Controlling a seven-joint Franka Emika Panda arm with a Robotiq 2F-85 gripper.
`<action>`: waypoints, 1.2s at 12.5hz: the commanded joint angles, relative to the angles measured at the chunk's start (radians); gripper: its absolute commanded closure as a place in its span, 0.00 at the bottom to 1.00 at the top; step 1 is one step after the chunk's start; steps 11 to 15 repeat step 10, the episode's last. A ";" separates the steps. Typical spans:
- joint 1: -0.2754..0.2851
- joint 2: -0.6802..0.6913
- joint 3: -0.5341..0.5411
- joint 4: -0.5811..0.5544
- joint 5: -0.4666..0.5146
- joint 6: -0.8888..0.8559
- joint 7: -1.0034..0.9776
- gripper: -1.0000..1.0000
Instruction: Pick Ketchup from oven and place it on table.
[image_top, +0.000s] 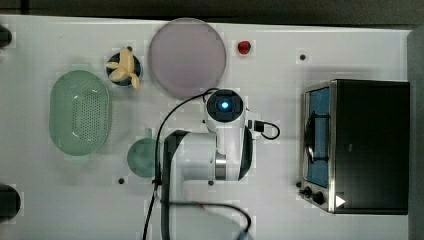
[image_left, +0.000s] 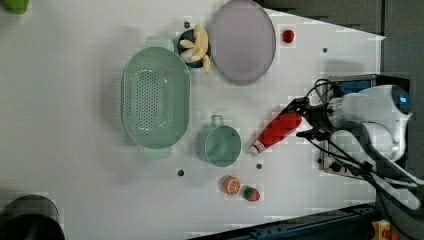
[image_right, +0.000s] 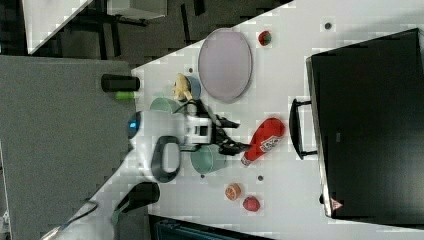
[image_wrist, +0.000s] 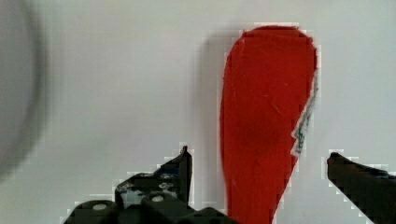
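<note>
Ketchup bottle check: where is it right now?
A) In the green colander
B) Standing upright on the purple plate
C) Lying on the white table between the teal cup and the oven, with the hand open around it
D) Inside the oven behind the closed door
C: the ketchup bottle lies on its side on the table, between the teal cup and the oven, and the hand stands open with a finger on each side of it.

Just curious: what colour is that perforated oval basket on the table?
Pale mint green. The basket shows best in the left view.
</note>
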 joint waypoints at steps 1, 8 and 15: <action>-0.005 -0.212 0.014 0.148 0.026 -0.118 0.066 0.00; -0.005 -0.343 0.026 0.541 0.014 -0.620 0.077 0.00; -0.006 -0.344 0.025 0.597 0.014 -0.734 0.077 0.00</action>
